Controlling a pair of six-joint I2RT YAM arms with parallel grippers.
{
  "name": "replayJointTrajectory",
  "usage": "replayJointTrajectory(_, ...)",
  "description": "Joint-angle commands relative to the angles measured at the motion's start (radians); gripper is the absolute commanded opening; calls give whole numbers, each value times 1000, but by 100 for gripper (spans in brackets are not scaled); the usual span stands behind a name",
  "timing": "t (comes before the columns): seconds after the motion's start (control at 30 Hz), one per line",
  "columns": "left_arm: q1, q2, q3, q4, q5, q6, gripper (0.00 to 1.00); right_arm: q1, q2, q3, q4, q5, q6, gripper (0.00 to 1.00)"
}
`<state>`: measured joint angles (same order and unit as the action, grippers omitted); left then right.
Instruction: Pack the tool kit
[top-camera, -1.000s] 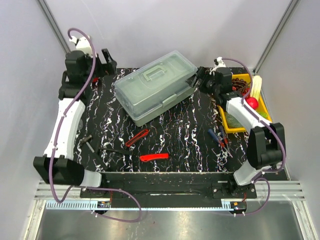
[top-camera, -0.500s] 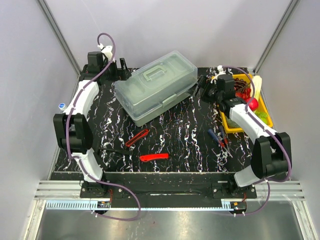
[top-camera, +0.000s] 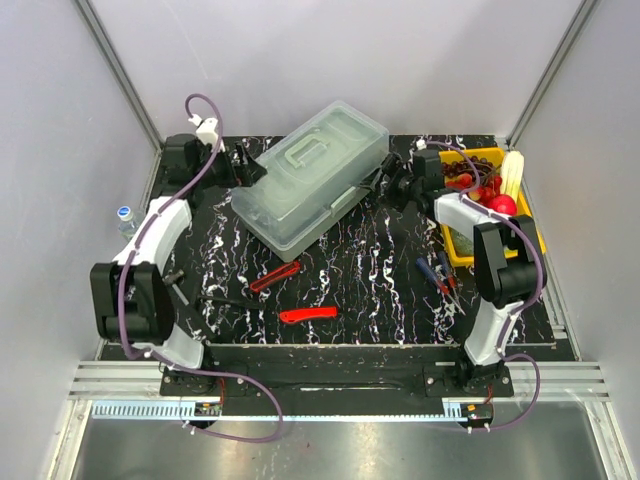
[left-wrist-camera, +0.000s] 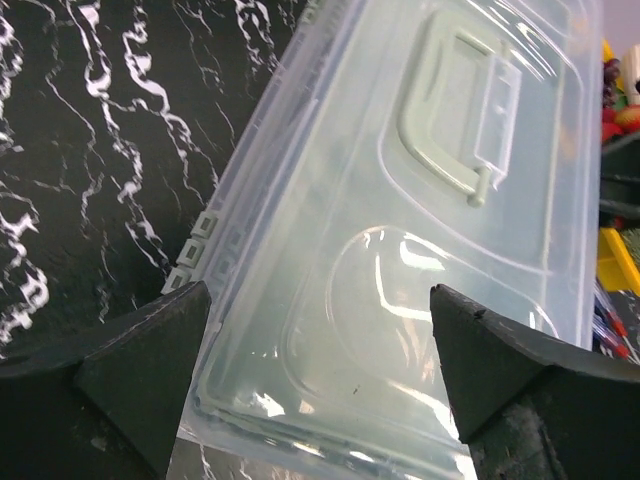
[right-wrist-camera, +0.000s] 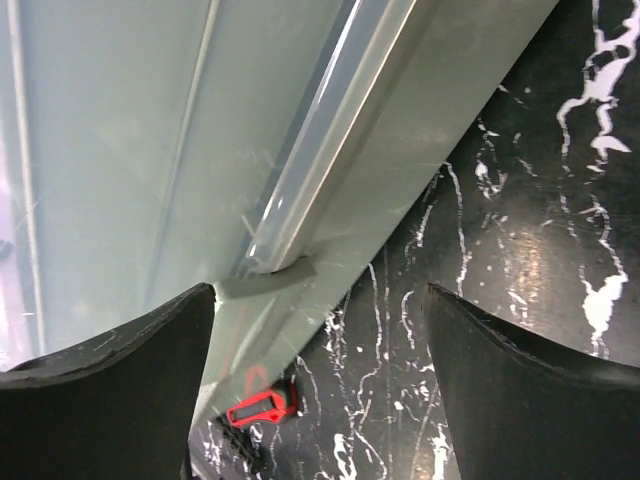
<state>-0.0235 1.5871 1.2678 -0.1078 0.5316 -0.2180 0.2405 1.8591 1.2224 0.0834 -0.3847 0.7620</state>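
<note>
The toolbox (top-camera: 310, 195) sat in the upper middle of the overhead view with its lid shut, so packing looked barely begun. The left gripper (top-camera: 250, 166), spread wide, straddled the box's left end and held nothing. The right gripper (top-camera: 384, 185), also wide open and empty, faced the latch (right-wrist-camera: 268, 283). Opening the lid probably came first.

Loose below the box lay a red tool (top-camera: 275, 276), a second red tool (top-camera: 308, 315), screwdrivers (top-camera: 437, 275) at lower right and a dark tool (top-camera: 175, 287) at lower left. A yellow tray (top-camera: 465, 260) crowded the right arm at the right edge; a bottle (top-camera: 124, 215) stood far left.
</note>
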Motion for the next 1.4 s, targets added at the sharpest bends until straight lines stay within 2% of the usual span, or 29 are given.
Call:
replayJointTrajectory(0.0, -9, -119, -109, 19, 83, -72, 95, 25, 1, 84, 87, -36, 68, 90)
replayJointTrajectory(0.3, -30, -288, -274, 54, 142, -150, 95, 43, 63, 117, 185, -117, 94, 98)
replayJointTrajectory(0.5, -70, -315, -311, 85, 186, -199, 93, 56, 133, 227, 179, -167, 74, 99)
replayJointTrajectory(0.6, -101, -323, -320, 83, 179, -204, 92, 57, 138, 247, 135, -123, 85, 98)
replayJointTrajectory(0.8, -116, -369, -294, 28, 127, -150, 93, 57, 63, 76, 240, -94, 163, 99)
replayJointTrajectory(0.9, -115, -365, -214, -59, 30, -89, 95, 57, 60, 29, 289, -114, 207, 99)
replayJointTrajectory(1.1, -115, -311, -46, -148, -267, -99, 99, 57, 57, -73, 511, -122, 357, 99)
replayJointTrajectory(1.37, -116, -199, 77, -148, -291, -213, 99, 57, 211, -146, 1004, -120, 736, 99)
